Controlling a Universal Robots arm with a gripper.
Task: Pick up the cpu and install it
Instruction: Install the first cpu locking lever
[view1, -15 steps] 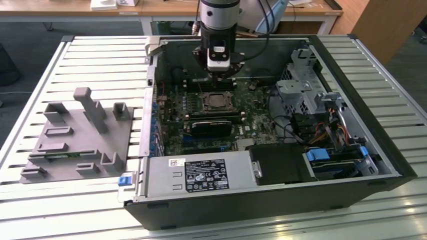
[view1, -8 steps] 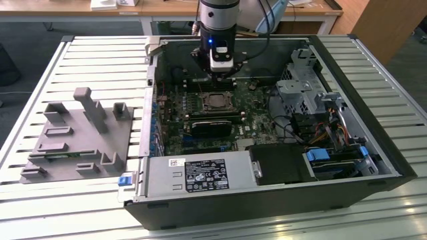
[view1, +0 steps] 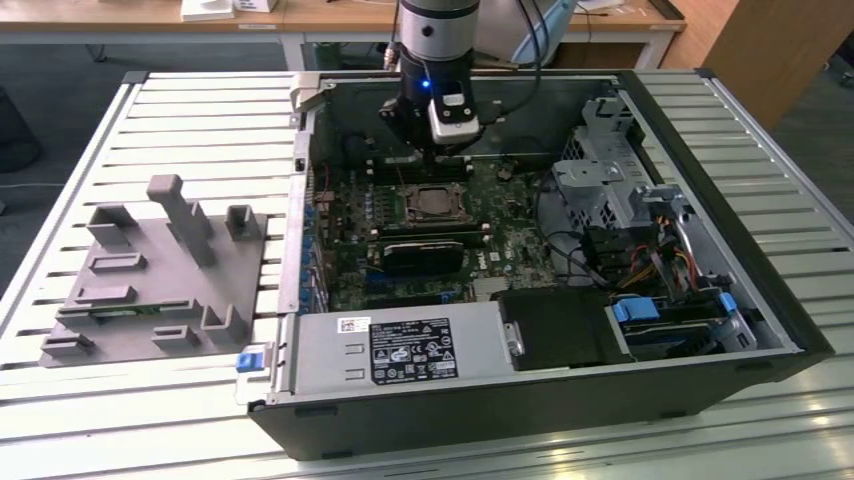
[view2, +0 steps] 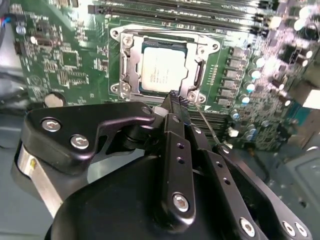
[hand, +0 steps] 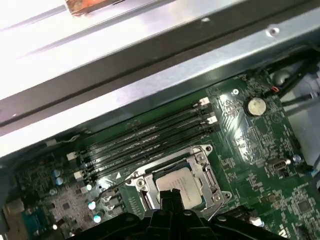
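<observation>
The cpu (view1: 434, 203) lies flat in its socket on the green motherboard (view1: 514, 235) inside the open computer case, silver top up. A metal socket frame (view2: 125, 70) surrounds the cpu (view2: 162, 72) in the second wrist view. My gripper (view1: 447, 155) hangs just above the board, slightly behind the socket in the exterior view. Its black fingertips (view2: 175, 97) are pressed together with nothing between them, right at the socket's edge. In the first wrist view the gripper (hand: 170, 197) partly covers the cpu (hand: 184, 185).
Black memory slots (hand: 145, 140) run beside the socket. A black heatsink block (view1: 420, 255) and a power supply (view1: 400, 350) sit nearer the case front. Drive cages and cables (view1: 627, 200) fill the exterior view's right. A grey fixture plate (view1: 147, 270) lies outside the case.
</observation>
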